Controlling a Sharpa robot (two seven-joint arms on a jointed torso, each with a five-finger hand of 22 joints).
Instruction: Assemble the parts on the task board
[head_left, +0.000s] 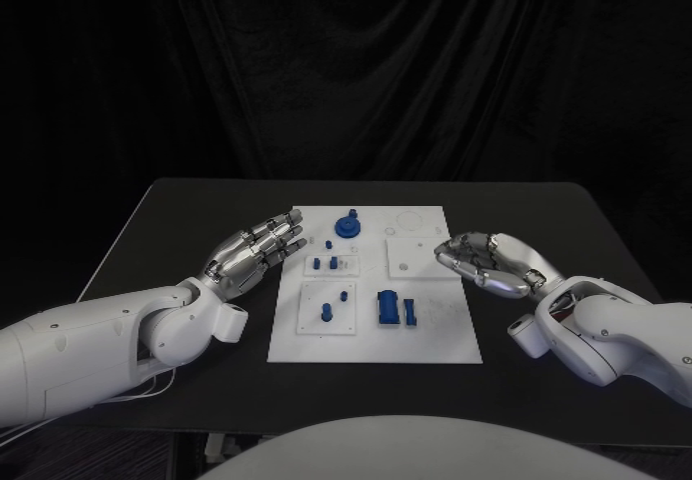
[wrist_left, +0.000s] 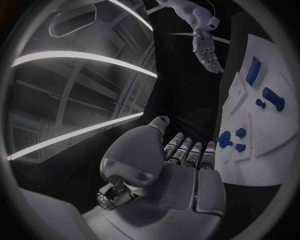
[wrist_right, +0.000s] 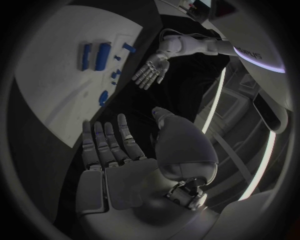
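Board: white plate (head_left: 433, 345), centre of frame, lying flat on the black table (head_left: 144, 215).
Parts: blue pieces (head_left: 394, 307) scattered on the board.
Left hand (head_left: 257, 250): fingers spread, empty, at board's left edge.
Right hand (head_left: 488, 262): fingers apart, empty, over board's right edge.

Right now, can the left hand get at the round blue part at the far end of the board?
Probably yes. The left hand hovers open beside the board, and nothing lies between it and the round blue part. The right hand keeps to the other side.

Black table (head_left: 173, 215), dark curtain (head_left: 361, 90) behind.
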